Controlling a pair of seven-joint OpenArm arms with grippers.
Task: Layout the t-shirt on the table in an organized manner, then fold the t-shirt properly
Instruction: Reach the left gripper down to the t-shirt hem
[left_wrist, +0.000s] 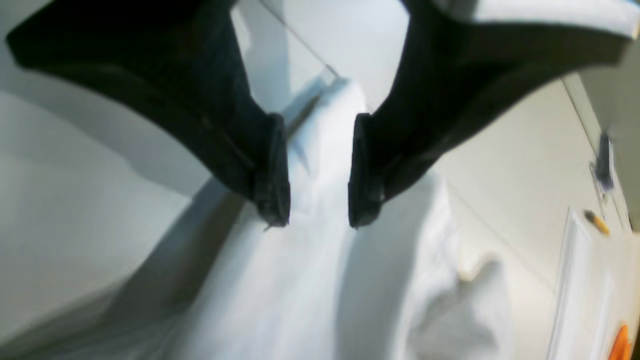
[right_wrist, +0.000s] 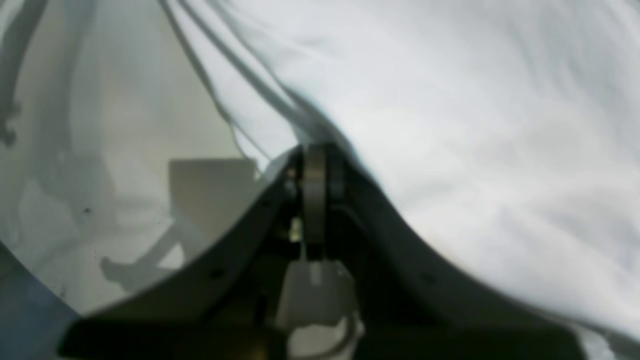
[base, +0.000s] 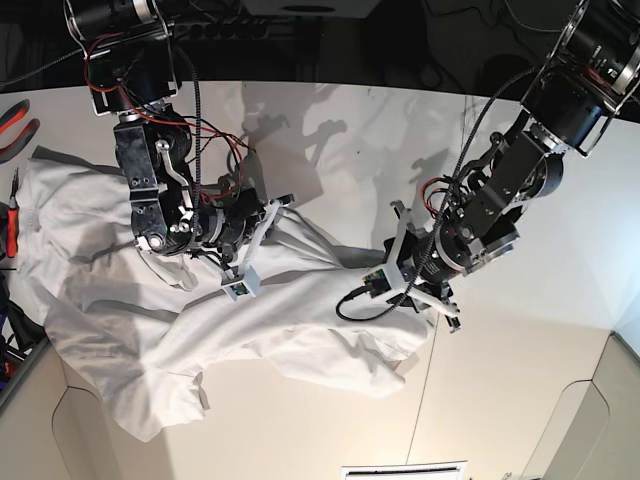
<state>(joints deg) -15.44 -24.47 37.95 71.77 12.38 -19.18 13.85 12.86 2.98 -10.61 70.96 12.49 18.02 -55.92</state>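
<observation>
The white t-shirt (base: 300, 335) lies crumpled across the left and middle of the off-white table (base: 520, 390). A ridge of it is drawn up between the two arms. In the right wrist view my right gripper (right_wrist: 315, 152) is shut, pinching a fold of the t-shirt (right_wrist: 475, 125) at its tip; in the base view it sits left of centre (base: 282, 206). My left gripper (left_wrist: 317, 200) stands open just above the t-shirt (left_wrist: 280, 285), cloth showing between its fingers (left_wrist: 272, 170) and none gripped. The shirt's collar and sleeves are hard to make out.
Red-handled pliers (base: 14, 122) and other tools lie along the table's left edge. A thin dark seam (base: 424, 400) runs across the table right of the shirt. Small orange items (left_wrist: 620, 345) lie to the left gripper's right. The table's front edge (base: 110, 470) is cut into rounded corners.
</observation>
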